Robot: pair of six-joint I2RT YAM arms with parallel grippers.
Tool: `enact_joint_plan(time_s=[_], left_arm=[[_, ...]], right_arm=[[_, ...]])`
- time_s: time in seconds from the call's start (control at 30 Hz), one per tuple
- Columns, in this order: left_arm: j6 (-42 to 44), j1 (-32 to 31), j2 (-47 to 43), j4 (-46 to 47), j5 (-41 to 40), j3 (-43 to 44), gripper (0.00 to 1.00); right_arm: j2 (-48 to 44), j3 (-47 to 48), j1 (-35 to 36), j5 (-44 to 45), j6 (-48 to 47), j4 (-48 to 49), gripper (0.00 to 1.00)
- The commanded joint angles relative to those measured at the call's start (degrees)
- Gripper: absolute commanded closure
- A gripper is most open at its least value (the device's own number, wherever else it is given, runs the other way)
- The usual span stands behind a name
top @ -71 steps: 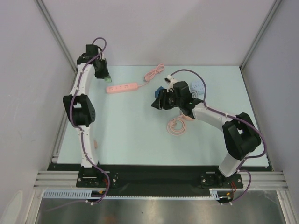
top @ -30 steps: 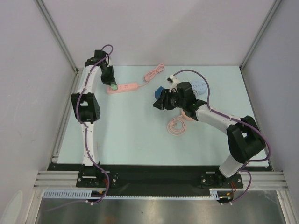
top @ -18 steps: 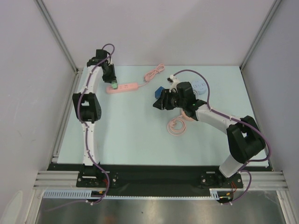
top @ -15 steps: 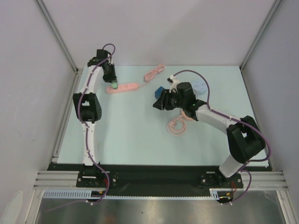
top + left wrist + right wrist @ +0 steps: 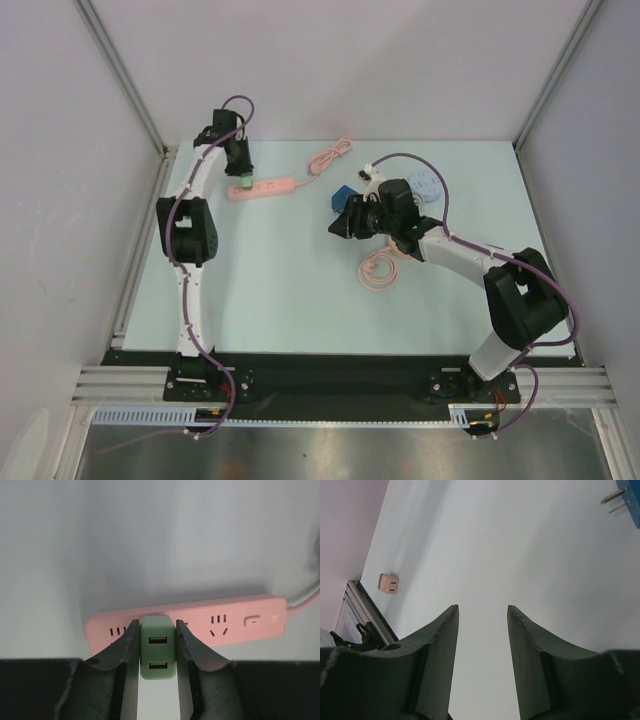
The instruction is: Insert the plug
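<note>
A pink power strip (image 5: 262, 188) lies at the back left of the table, its sockets and switch facing up in the left wrist view (image 5: 235, 622). My left gripper (image 5: 155, 639) is shut on a green USB plug (image 5: 157, 647), held right at the strip's left sockets; its prongs are hidden. In the top view the green plug (image 5: 243, 183) sits at the strip's left end under my left gripper (image 5: 242, 176). My right gripper (image 5: 481, 617) is open and empty above the table's middle (image 5: 340, 226).
A blue plug (image 5: 343, 196) lies by the right gripper, its prongs showing in the right wrist view (image 5: 620, 495). A pink cable (image 5: 378, 270) coils in front of it. A pale blue round adapter (image 5: 424, 186) lies behind. A small pink adapter (image 5: 387, 583) lies near the left rail.
My left gripper has carried the green plug from the back left corner to the right and down onto the strip's left end. The right arm has barely moved.
</note>
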Motion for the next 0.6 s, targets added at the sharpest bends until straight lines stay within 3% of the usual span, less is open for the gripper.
enact_joint_plan(time_s=[0.0, 0.23, 0.57], left_arm=[[0.4, -3.3, -1.3, 1.9, -1.5, -9.0, 1.0], [-2.3, -4.0, -6.4, 10.3, -1.5, -22.6, 1.0], [-2.6, -3.6, -3.5, 5.6, 0.1, -20.9, 1.0]], right_arm=[[-1.8, -0.4, -0.3, 0.6, 0.4, 2.5, 0.52], [-1.5, -0.6, -0.7, 0.5, 0.9, 2.9, 0.52], [-1.7, -1.1, -1.4, -0.6, 1.8, 3.9, 0.53]])
